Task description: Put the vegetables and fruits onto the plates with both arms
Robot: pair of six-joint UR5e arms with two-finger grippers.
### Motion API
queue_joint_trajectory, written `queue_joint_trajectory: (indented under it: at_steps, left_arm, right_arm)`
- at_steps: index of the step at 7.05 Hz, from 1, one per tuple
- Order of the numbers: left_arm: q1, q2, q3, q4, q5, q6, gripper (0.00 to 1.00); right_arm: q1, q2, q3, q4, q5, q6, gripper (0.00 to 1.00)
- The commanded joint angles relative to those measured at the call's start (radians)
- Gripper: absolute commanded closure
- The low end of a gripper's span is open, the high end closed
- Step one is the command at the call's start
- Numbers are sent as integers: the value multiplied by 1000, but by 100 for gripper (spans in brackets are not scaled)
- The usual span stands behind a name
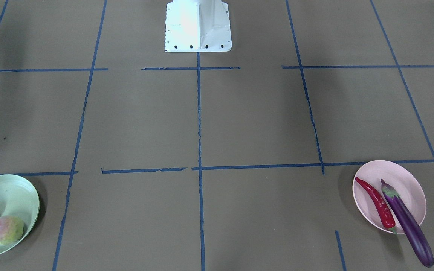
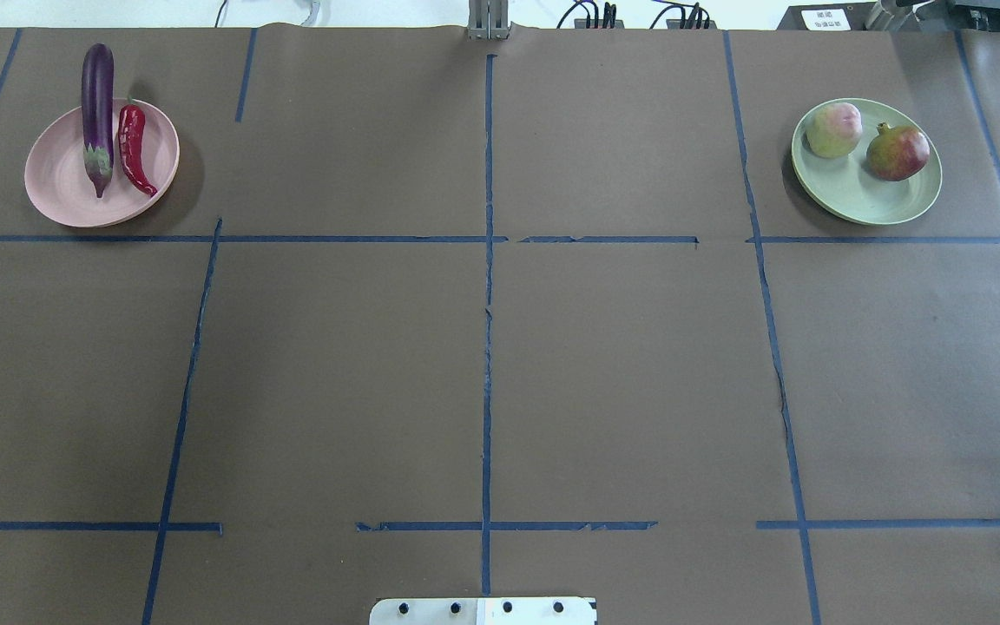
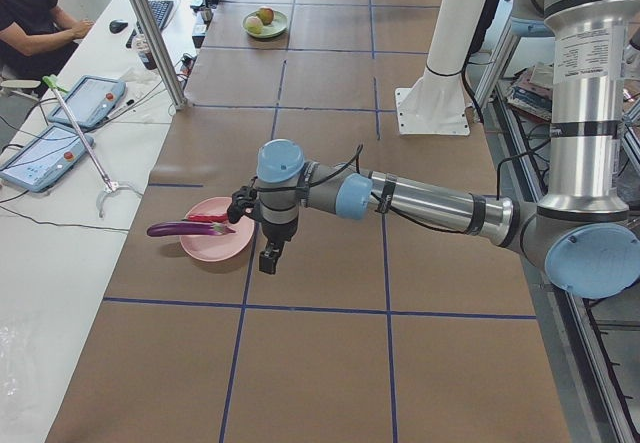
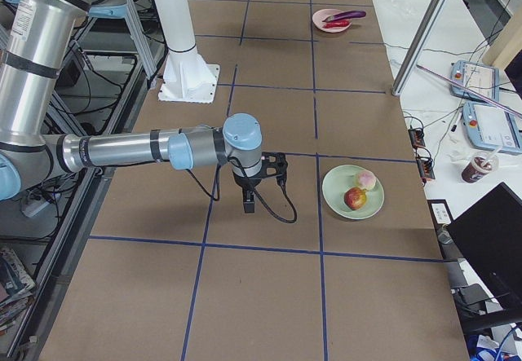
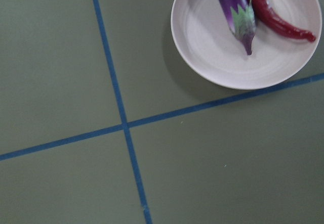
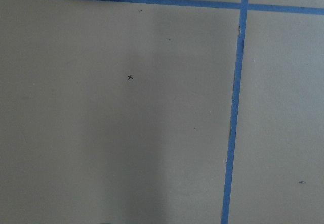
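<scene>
The purple eggplant point(image 2: 97, 104) and the red chili point(image 2: 132, 148) lie side by side on the pink plate point(image 2: 57, 187) at the far left, the eggplant's end overhanging the rim. The pale fuzzy fruit point(image 2: 833, 130) and the red-blushed fruit point(image 2: 898, 153) sit on the mint green plate point(image 2: 865, 195) at the far right. My left gripper point(image 3: 270, 256) hangs above the table beside the pink plate point(image 3: 215, 248); I cannot tell its state. My right gripper point(image 4: 250, 206) hangs beside the green plate point(image 4: 338, 194); I cannot tell its state. The left wrist view shows the eggplant's cap point(image 5: 242, 21) and the chili point(image 5: 273, 16).
The white base block point(image 1: 198, 26) stands at the robot's edge of the table. Blue tape lines grid the brown paper. A seated person point(image 3: 30, 13) and tablets point(image 3: 90, 98) are at a white side table beyond the plates, with metal poles point(image 3: 150, 33).
</scene>
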Motion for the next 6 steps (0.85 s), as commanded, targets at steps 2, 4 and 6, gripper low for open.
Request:
queue_joint_trajectory:
  at_steps: [2,4,6]
  left_arm:
    - [-39,67,-7,96,-59,89,0]
    - [-40,78,-11,84,-61,88,0]
    - [-42,104,-41,83,-112,88,0]
  right_arm:
    - [8,3,-1,-45,1,-26,0]
    - [24,-9,7,-48,1,-26,0]
    - [24,-15,20,-37,-2,-26,0]
